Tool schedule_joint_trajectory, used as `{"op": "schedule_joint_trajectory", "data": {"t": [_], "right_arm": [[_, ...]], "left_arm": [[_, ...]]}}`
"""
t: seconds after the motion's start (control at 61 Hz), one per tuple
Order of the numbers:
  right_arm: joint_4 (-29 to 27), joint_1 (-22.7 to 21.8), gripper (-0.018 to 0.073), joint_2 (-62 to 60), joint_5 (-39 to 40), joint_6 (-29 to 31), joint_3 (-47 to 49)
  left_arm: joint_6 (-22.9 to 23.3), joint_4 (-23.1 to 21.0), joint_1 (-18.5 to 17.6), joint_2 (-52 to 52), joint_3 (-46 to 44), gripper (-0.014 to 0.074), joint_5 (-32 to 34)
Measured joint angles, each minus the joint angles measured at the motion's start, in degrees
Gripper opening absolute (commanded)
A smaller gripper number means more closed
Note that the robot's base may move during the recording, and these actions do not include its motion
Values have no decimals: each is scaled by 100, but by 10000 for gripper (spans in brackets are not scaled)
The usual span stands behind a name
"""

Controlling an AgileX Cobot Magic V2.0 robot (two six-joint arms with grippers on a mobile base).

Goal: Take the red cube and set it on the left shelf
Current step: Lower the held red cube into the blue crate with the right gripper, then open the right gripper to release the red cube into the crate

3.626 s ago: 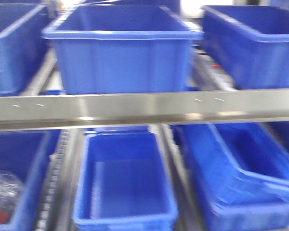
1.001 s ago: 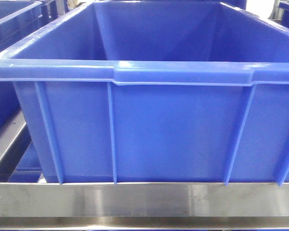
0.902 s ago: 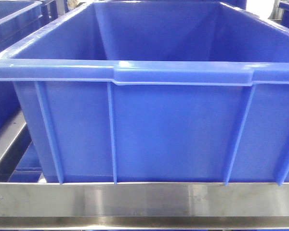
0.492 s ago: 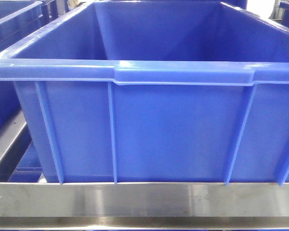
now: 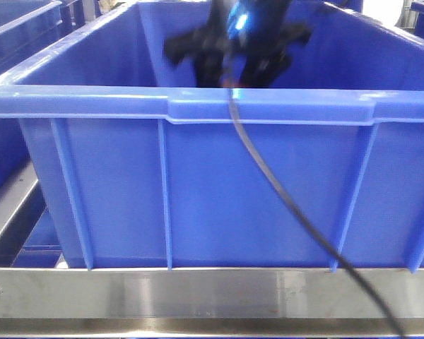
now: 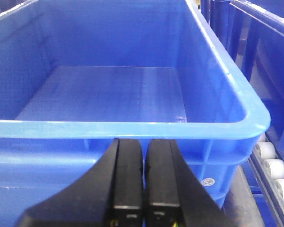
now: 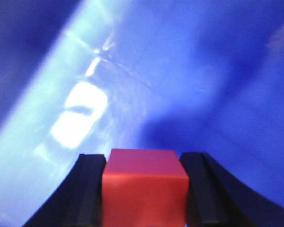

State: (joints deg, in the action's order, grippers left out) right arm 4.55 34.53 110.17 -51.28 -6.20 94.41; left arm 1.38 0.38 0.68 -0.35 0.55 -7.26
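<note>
The cube [image 7: 144, 189] is pinched in the right gripper [image 7: 143, 158], which hangs over the crate [image 5: 198, 106] on the shelf [image 5: 198, 293]. The left gripper [image 6: 143, 146], jaws pressed together and empty, faces the crate's near wall.

The blue crate [image 5: 254, 191] is moulded plastic, smooth with a soft sheen that catches pale highlights along its rolled rim. Seen from the left wrist, its floor carries a faint moulded grid. Beneath it the left shelf [image 5: 198, 293] shows a front rail of brushed stainless steel, dull-bright with fine horizontal grain. The rollers [image 6: 274, 168] beside the crate look like smooth off-white plastic. The left gripper [image 6: 144, 146] has matt black fingers [image 6: 128, 179], plastic by their look. The red cube [image 7: 144, 187] is plain, matt and even. The cable [image 5: 268, 176] has a smooth black sheath.
</note>
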Motion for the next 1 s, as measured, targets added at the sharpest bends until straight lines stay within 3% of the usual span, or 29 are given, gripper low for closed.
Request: {"op": "schedule_joint_trajectory", "data": {"t": [0.345,0.722,1.001], "right_arm": [[-2,0,114,423,-20,0,102],[-2,-30,549,638,-205,0,125],[-2,-30,548,462,-275,0,125]], "left_arm": [[0,0,0,0,0,102,0],[0,0,0,0,0,102,0],[0,0,0,0,0,102,0]]}}
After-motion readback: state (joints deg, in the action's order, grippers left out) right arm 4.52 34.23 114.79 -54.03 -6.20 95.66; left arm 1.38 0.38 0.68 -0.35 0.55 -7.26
